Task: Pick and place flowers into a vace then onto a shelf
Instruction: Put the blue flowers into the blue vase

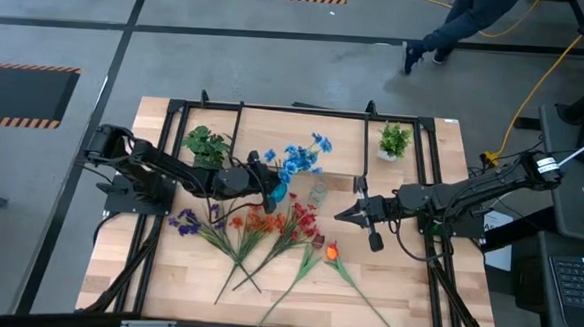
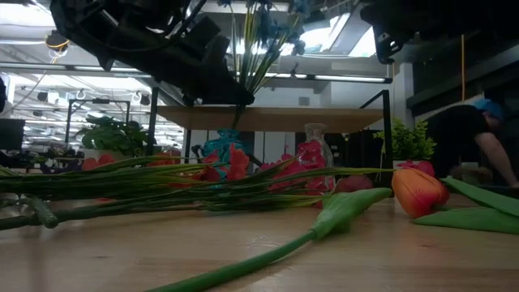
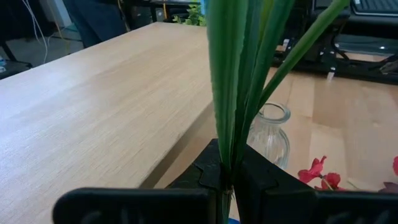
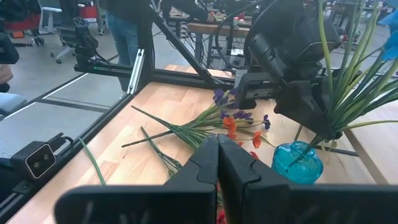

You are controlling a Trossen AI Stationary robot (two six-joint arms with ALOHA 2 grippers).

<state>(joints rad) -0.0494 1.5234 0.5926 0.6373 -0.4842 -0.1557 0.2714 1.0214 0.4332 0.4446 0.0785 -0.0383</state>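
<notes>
My left gripper (image 1: 269,190) is shut on a bunch of blue flowers (image 1: 299,159), just above a small blue vase (image 4: 297,160) that stands on the table in front of the shelf (image 2: 324,119). A clear glass vase (image 3: 268,134) stands beside the blue one. Purple (image 1: 184,221), orange (image 1: 254,222) and red flowers (image 1: 304,219) and an orange tulip (image 2: 418,191) lie flat on the tabletop. My right gripper (image 1: 341,216) hovers shut to the right of the vases and holds nothing. My left gripper pinches the bunch's green stems (image 3: 229,149) between its two fingers, low on the stems and well below the blooms. The fingers come nearly level from the table's left and lie across the stems. The bunch stands almost upright, and its thin lower ends (image 4: 311,149) reach down into the blue vase's mouth.
Two leafy potted plants (image 1: 206,144) (image 1: 394,141) stand toward the far side. Black frame rails (image 1: 161,177) run along the table's left and right. A person (image 2: 466,142) bends down beyond the table's right side. Bare wood (image 1: 416,290) lies at the near right.
</notes>
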